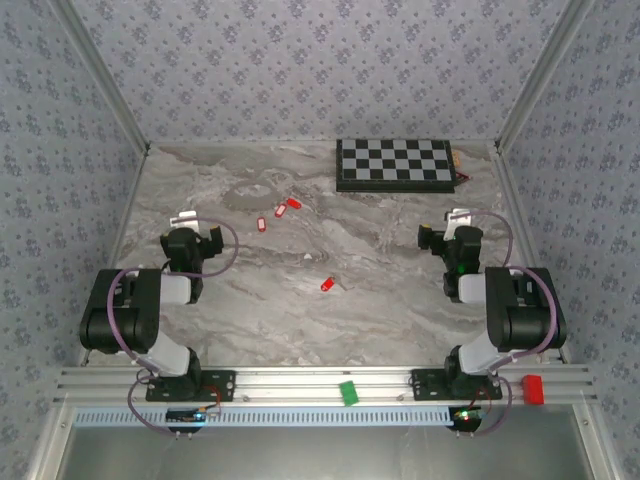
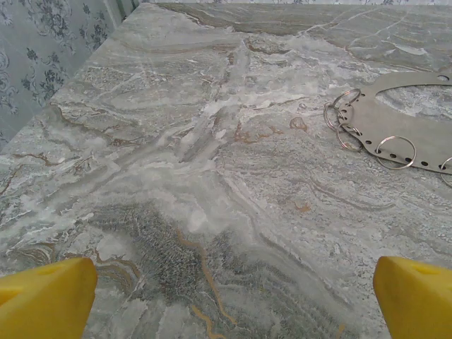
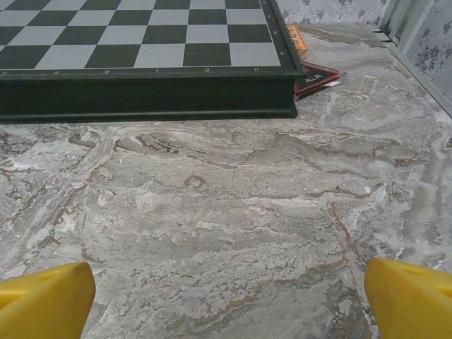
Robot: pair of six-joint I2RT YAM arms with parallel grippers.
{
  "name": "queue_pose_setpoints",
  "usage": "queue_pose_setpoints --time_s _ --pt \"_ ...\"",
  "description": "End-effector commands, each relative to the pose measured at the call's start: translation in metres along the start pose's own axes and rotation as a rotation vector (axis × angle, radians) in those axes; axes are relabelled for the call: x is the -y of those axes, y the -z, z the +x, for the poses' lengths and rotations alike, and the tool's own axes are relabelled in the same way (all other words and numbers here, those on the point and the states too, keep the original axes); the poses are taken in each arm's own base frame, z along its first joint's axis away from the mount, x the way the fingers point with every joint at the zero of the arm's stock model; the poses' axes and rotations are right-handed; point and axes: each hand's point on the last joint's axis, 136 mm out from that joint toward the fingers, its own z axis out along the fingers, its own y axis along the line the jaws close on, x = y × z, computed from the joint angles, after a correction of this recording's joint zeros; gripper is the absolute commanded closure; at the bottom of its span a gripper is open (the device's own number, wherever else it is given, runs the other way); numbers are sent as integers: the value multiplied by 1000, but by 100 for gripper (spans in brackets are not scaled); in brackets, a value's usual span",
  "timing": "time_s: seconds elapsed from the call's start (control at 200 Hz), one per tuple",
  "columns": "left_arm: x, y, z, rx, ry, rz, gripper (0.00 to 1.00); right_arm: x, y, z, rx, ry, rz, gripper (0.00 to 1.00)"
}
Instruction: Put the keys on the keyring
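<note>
Three small red-headed keys lie close together on the marble at mid-back, and another key lies alone nearer the centre. Just left of the group rests the keyring, faint against the stone. In the left wrist view the keyring is a flat grey oval band with holes and small wire loops along its edge, at the far right. My left gripper is open over bare marble, short of the keyring. My right gripper is open too, facing the chessboard, nothing between its yellow fingers.
A black-and-white chessboard sits at the back right, with a red-and-black packet at its right corner. A green block and a red block rest on the front rail. Patterned walls close in the table.
</note>
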Motion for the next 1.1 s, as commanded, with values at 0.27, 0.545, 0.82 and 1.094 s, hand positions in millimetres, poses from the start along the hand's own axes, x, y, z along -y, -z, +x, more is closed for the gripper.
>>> queue_pose_setpoints --time_s 0.27,0.545,0.82,1.094 --pt "0 -1 -14 47 0 -4 0 1 -1 -1 2 3 3 1" --pt "-1 -1 -14 46 0 -5 0 1 -1 -2 3 2 2 1" --pt "0 -2 -13 39 7 11 0 0 -1 -1 2 5 2 1" --pt "-1 -3 -12 36 7 10 0 0 -1 -1 1 5 2 1"
